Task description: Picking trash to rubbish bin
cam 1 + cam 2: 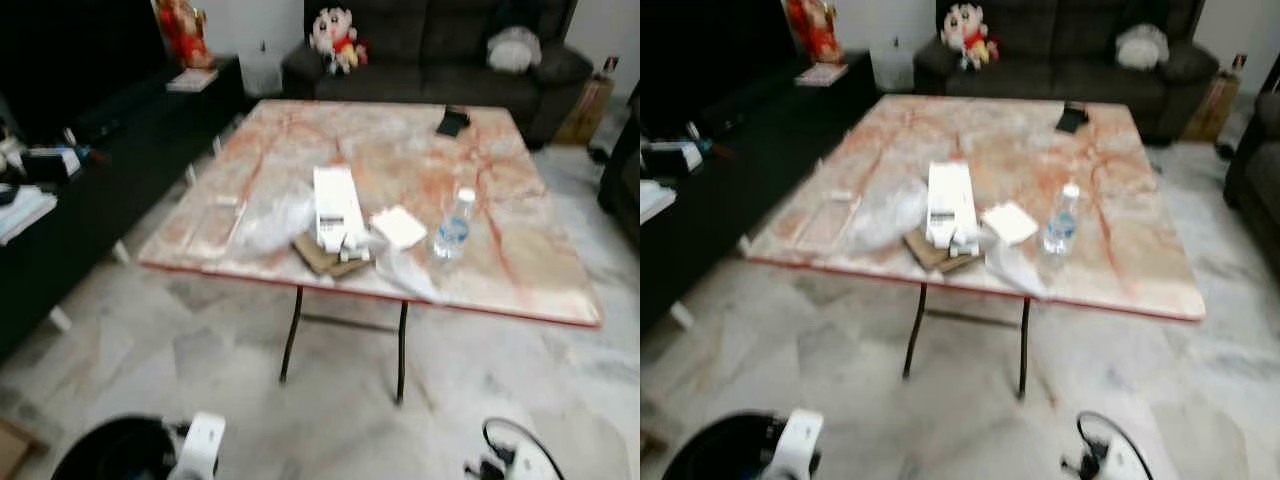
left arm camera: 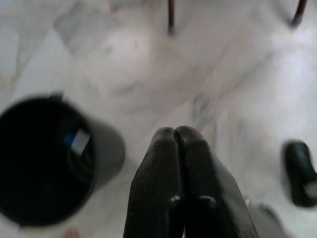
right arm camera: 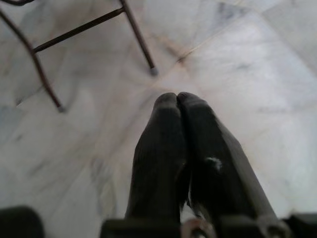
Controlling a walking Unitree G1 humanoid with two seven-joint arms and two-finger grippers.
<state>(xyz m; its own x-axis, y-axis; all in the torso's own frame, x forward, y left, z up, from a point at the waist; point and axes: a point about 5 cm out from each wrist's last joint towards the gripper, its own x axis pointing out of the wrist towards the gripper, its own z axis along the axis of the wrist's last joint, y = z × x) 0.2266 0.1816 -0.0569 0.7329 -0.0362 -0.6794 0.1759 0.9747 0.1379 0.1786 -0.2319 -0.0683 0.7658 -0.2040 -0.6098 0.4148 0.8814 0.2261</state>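
Both grippers clenched empty, left gripper (image 2: 176,136) and right gripper (image 3: 176,101) low, trash (image 1: 345,235) at twelve o'clock on the table (image 1: 520,270); a careless reach could topple the bottle (image 1: 453,226).

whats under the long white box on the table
A flat brown cardboard piece lies under the near end of the long white box, sticking out at the table edge. How far it runs beneath is hidden by the box.

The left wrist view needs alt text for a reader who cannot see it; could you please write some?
The left gripper, its two black fingers pressed shut and holding nothing, hangs above a pale marble floor. A black rubbish bin stands open on the floor close by, and thin table legs show farther off.
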